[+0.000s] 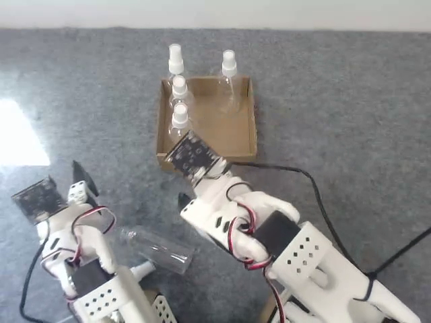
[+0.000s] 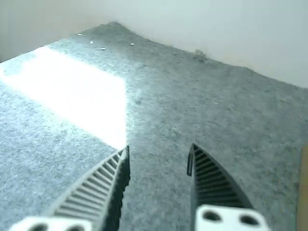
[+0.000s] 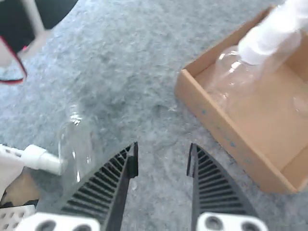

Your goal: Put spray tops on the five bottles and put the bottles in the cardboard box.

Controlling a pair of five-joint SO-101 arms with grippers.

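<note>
Covering the whole scene, a grey felt-topped table (image 1: 350, 101) is seen. The white right arm (image 1: 269, 235) is stretched from the near right toward the far left. The right gripper (image 3: 161, 147) is held above the felt just off the box's near left corner, its jaws parted with nothing between them. The white left arm (image 1: 81, 256) is placed at the near left. The left gripper (image 2: 159, 149) is part open and empty, pointed over bare felt.

A shallow brown cardboard box (image 1: 254, 121) is placed at the far middle of the table. A row of three upright clear plastic bottles with white spray tops (image 1: 179, 101) is ranged along its left wall, though whether the farthest one stands inside or just behind the box cannot be told. A fourth topped bottle (image 1: 229, 87) is stood inside, near the far right corner.

A fifth clear bottle (image 1: 158, 249), uncapped, is laid on its side on the felt between the arms, well apart from the box. A loose white spray top (image 3: 36, 156) is laid just beside it, on its near side.
</note>
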